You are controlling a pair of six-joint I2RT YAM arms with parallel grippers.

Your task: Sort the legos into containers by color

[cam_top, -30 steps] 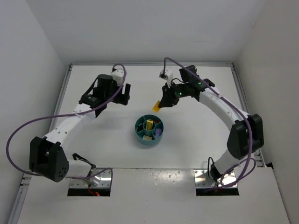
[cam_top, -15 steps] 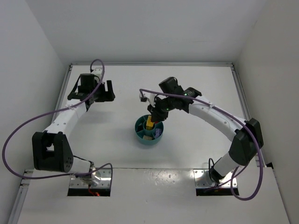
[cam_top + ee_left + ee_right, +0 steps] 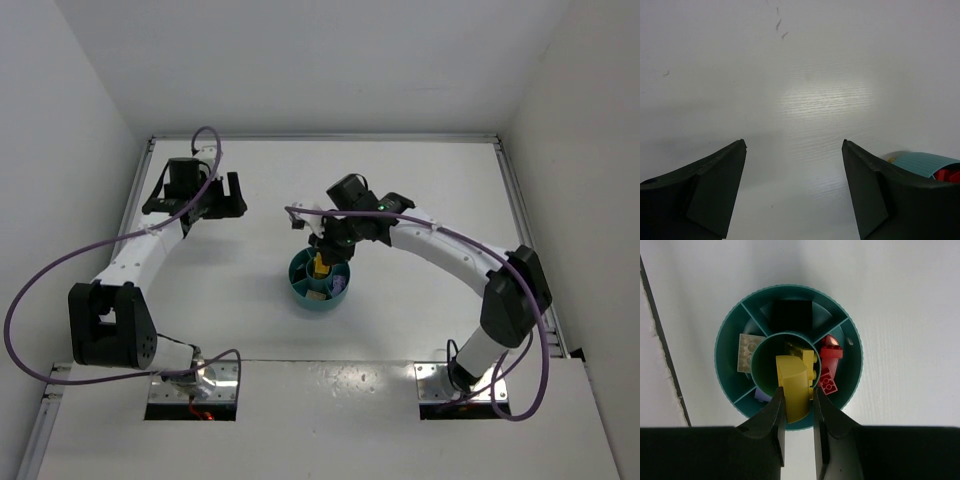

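Note:
The round teal dish (image 3: 320, 283) stands at mid-table. My right gripper (image 3: 327, 247) hangs right over it, shut on a curved yellow lego (image 3: 796, 385) above the central cup, where another yellow lego (image 3: 808, 360) lies. In the dish (image 3: 849, 365), the ring sections hold a black lego (image 3: 791, 315), a beige one (image 3: 747, 352), two red ones (image 3: 830, 354) and a purple one (image 3: 762, 395), which is partly hidden. My left gripper (image 3: 240, 196) is open and empty at the back left, far from the dish. In the left wrist view, that gripper (image 3: 794, 145) shows bare table between its fingers, with the dish's rim (image 3: 922, 162) behind the right finger.
White walls close in the table on three sides. Metal rails (image 3: 135, 200) run along its left, back and right edges. Purple cables (image 3: 60, 270) loop off both arms. A dark seam (image 3: 660, 340) crosses the left of the right wrist view.
My right arm has carried the yellow lego left and forward, from behind the dish to over its central cup. My left arm swung out to the back left and has stayed there.

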